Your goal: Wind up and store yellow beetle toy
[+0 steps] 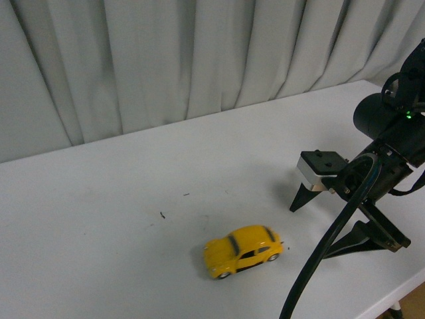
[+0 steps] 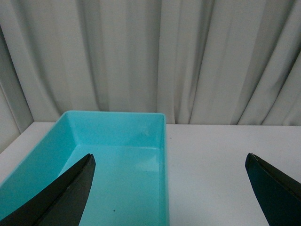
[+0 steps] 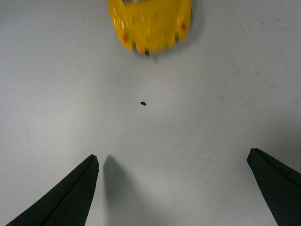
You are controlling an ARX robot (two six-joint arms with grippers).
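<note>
Trouble from here is most likely to come from rolling: the yellow toy car (image 1: 242, 251) is already rolling free across the white table (image 1: 99, 219), at about 5 o'clock in the front view, and your right gripper (image 1: 329, 222) sits just beyond it at its 3 o'clock, fingers spread wide and holding nothing. If you push in and touch the near end before closing, the car will probably run further off along its own length. The glossy rounded body could also slip out of a pinch taken too high. Its long axis runs from 8 o'clock to 2 o'clock. The end facing your gripper shows two red spots, likely tail lights, so the nose probably points toward 8 o'clock. Your left gripper (image 2: 169, 157) is also spread and empty, above a teal bin (image 2: 117, 129).
</note>
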